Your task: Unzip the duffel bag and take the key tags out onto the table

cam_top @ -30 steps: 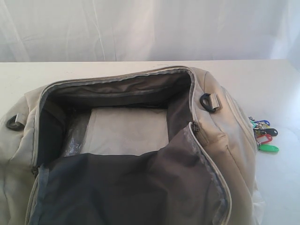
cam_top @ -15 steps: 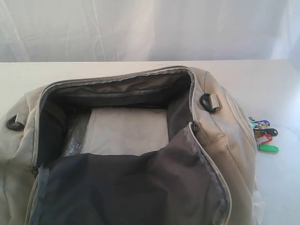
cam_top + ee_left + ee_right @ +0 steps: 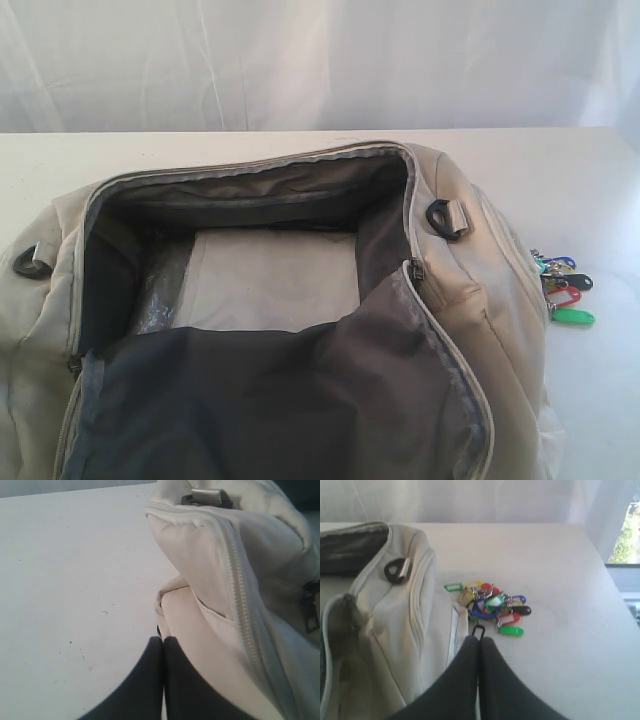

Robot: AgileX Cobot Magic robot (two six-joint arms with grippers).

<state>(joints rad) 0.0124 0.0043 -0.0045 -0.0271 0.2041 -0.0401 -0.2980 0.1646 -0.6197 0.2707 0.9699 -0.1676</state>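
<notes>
The beige duffel bag (image 3: pixel 470 300) lies unzipped on the white table (image 3: pixel 600 180), its top flap folded toward the front and the dark lining showing. The key tags (image 3: pixel 565 290), a bunch in green, red, blue and black, rest on the table just off the bag's right end. Neither gripper shows in the exterior view. My right gripper (image 3: pixel 480 639) is shut, its tips well short of the key tags (image 3: pixel 492 605), beside the bag's end (image 3: pixel 395 615). My left gripper (image 3: pixel 162 639) is shut, low beside the bag's other end (image 3: pixel 240 580).
Inside the bag lie a pale floor panel (image 3: pixel 270 280) and crinkled clear plastic (image 3: pixel 160 295). Black strap rings (image 3: pixel 445 218) sit at each end. A small black loop (image 3: pixel 478 630) lies well beyond the right fingertips. Bare table (image 3: pixel 75 580) spreads left of the bag.
</notes>
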